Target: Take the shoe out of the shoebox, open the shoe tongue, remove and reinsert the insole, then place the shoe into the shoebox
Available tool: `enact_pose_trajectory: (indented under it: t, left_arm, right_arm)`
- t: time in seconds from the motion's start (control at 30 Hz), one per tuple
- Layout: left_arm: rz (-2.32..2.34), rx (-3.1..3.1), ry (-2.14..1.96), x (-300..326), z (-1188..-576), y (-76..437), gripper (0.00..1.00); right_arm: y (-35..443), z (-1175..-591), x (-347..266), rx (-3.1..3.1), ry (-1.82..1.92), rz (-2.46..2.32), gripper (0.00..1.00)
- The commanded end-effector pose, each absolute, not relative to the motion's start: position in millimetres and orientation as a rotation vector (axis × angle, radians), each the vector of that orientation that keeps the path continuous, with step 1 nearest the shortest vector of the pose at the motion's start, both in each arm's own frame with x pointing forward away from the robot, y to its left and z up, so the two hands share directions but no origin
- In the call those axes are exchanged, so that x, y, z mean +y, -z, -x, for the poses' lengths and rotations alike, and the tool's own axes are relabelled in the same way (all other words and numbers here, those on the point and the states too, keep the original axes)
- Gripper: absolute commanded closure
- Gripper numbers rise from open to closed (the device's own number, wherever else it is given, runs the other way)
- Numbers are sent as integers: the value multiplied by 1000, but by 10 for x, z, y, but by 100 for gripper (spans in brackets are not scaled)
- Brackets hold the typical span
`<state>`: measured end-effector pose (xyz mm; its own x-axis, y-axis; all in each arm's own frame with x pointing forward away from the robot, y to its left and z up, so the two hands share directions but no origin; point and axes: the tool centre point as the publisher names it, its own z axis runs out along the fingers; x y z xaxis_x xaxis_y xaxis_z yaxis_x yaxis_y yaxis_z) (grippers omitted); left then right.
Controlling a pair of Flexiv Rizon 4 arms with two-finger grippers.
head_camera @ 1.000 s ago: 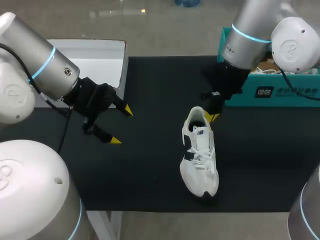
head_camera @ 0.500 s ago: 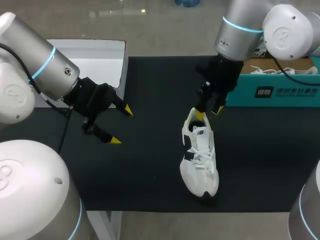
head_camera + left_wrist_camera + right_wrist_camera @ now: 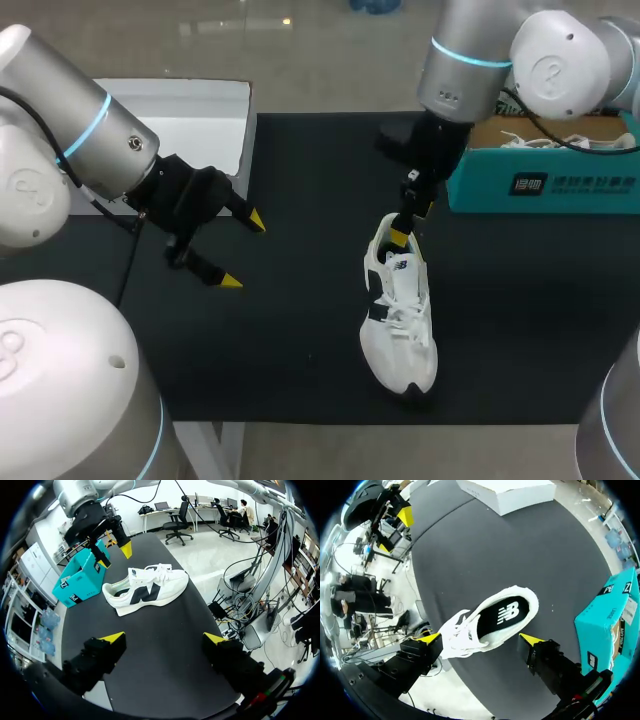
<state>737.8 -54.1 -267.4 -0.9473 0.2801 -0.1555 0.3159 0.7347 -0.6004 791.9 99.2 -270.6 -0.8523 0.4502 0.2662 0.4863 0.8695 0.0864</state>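
right jaws newly above shoe point(image 3: 400, 308)

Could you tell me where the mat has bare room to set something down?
The mat is bare between the left gripper and the shoe, and in front of the shoebox. It is crowded at the shoe's heel, under the right gripper.

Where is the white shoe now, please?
In the head view the white shoe lies on the black mat, right of the middle, outside the teal shoebox. The right gripper hangs just over its heel end.
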Motion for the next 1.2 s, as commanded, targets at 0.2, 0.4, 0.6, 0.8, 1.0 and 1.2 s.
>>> enact_pose_trajectory:
  t: [0.2,0.4,0.6,0.8,1.0,1.2]
  left_arm:
    - [-495,2877,1005,-549,-7380,2680,0]
    - [-495,2877,1005,-549,-7380,2680,0]
    - [-495,2877,1005,-549,-7380,2680,0]
    - [-495,2877,1005,-549,-7380,2680,0]
    - [-495,2877,1005,-549,-7380,2680,0]
    - [-495,2877,1005,-549,-7380,2680,0]
  right_arm:
    - [2493,-7933,923,-3068,547,-107,0]
    - [2493,-7933,923,-3068,547,-107,0]
    - [2598,-8015,1022,-3039,603,-286,0]
    - [2840,-8181,1075,-2982,559,-349,0]
    - [2906,-8352,1063,-2982,479,-205,0]
    - [2867,-8496,1096,-2985,392,-88,0]
